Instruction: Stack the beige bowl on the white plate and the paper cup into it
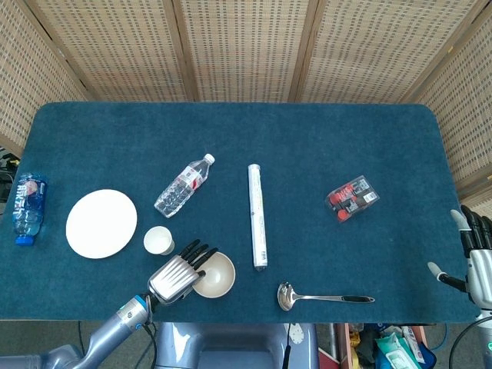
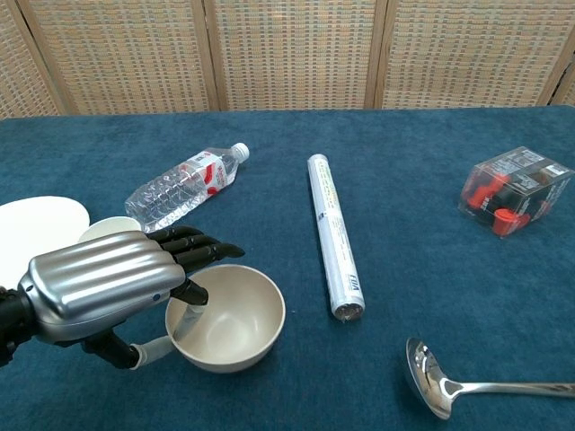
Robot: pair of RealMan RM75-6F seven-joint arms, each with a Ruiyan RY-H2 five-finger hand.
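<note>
left hand [image 2: 99,289] gripping beige bowl [image 2: 235,321] rim, bowl empty, paper cup [image 1: 158,240] empty, right hand [image 1: 478,265] fingers spread, holding nothing

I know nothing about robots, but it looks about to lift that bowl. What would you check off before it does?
1. Grip on the beige bowl: ok, I think. The left hand has a finger inside the rim and a thumb at the outer wall; firmness cannot tell.
2. Round white plate bare and ready: ok.
3. Path to the plate: not ok. The small paper cup stands upright between bowl and plate, so lift over it.
4. Clear plastic water bottle out of the way: ok, it lies farther back.
5. Right hand away from the action: ok, at the table's far right edge, holding nothing.
</note>
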